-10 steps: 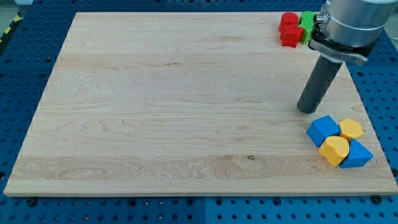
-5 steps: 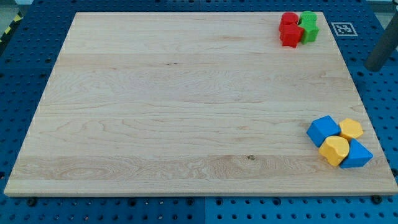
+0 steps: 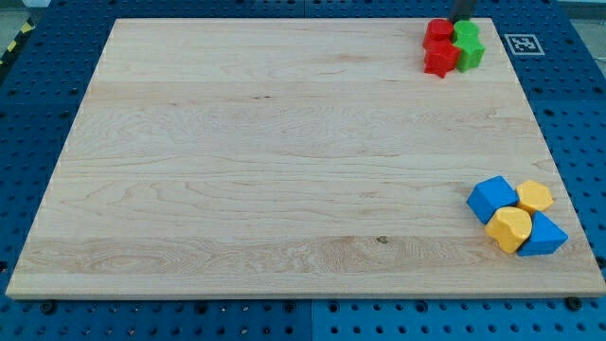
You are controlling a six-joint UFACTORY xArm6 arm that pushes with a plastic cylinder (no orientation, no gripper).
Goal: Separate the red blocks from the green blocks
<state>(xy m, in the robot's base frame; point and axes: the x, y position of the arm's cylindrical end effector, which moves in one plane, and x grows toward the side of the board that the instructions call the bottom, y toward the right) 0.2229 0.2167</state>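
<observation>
Board top-rt: my tip (image 3: 461, 19) above red blocks (image 3: 438, 46), green blocks (image 3: 468, 44).

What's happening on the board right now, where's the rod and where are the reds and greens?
My tip is at the view's top edge, right behind the cluster in the wooden board's top right corner. Only a short dark stub of the rod shows. The two red blocks and two green blocks are packed together, reds on the view's left, greens on the right, so nothing is separated yet. Two blue blocks and two yellow blocks sit clustered at the bottom right.
</observation>
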